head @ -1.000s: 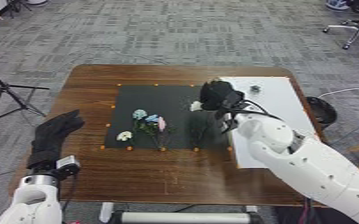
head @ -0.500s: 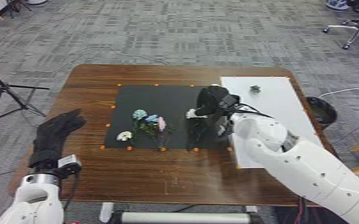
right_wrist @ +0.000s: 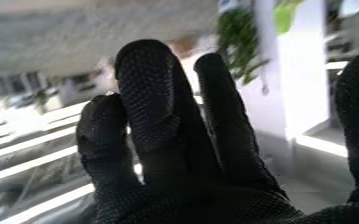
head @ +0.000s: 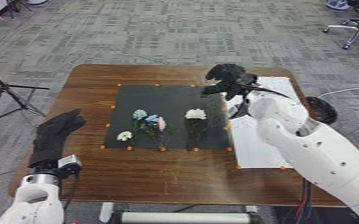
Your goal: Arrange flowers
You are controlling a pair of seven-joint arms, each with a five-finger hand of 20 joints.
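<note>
Lying on a black mat on the brown desk, the flowers are arranged with their heads toward the far edge and their stems toward the near edge. A large white flower is placed near the mat's right edge. Left of the mat's centre, a pale blue flower, a deeper blue flower and a pink flower are grouped closely, and a small white flower is set apart near the mat's near left corner. The mat's outline is marked by orange dots. Along the right side of the desk a white board is laid, partly covered by the right arm. The right hand is seen raised against the far part of the desk, by the board's far left corner; its fingers are extended in the right wrist view, and nothing is grasped. The left hand is held near the desk's left edge, its fingers relaxed and nothing gripped.
</note>
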